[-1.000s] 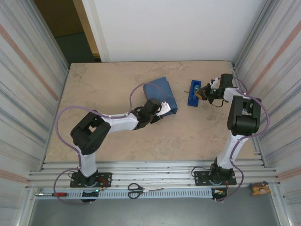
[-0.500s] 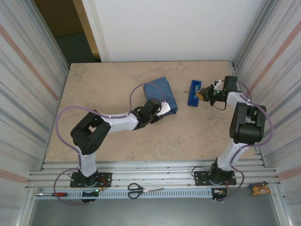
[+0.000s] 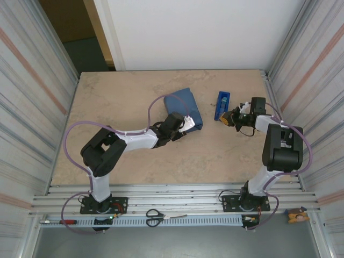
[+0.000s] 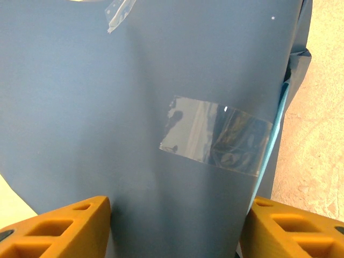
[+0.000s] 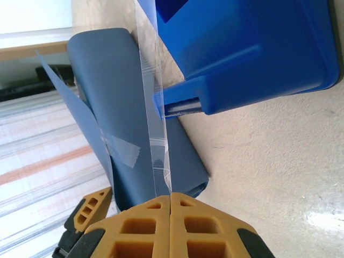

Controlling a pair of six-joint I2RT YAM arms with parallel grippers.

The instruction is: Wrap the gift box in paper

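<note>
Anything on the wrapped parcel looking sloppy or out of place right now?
Yes. On the paper, a small scrap of clear tape near the top edge curls up, stuck at an angle. The seam tape lies flat but slanted, and the paper's end beside it looks crumpled.

The paper (image 4: 161, 107) hides the gift box, apparently whole; frame edges crop the sheet.

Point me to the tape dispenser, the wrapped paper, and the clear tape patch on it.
tape dispenser (image 3: 221, 105): top external view, middle of its blue body.
paper (image 3: 184, 106): top external view, top face of the folded blue bundle.
tape patch (image 4: 217, 135): left wrist view, centre of the clear strip over the paper seam.
</note>
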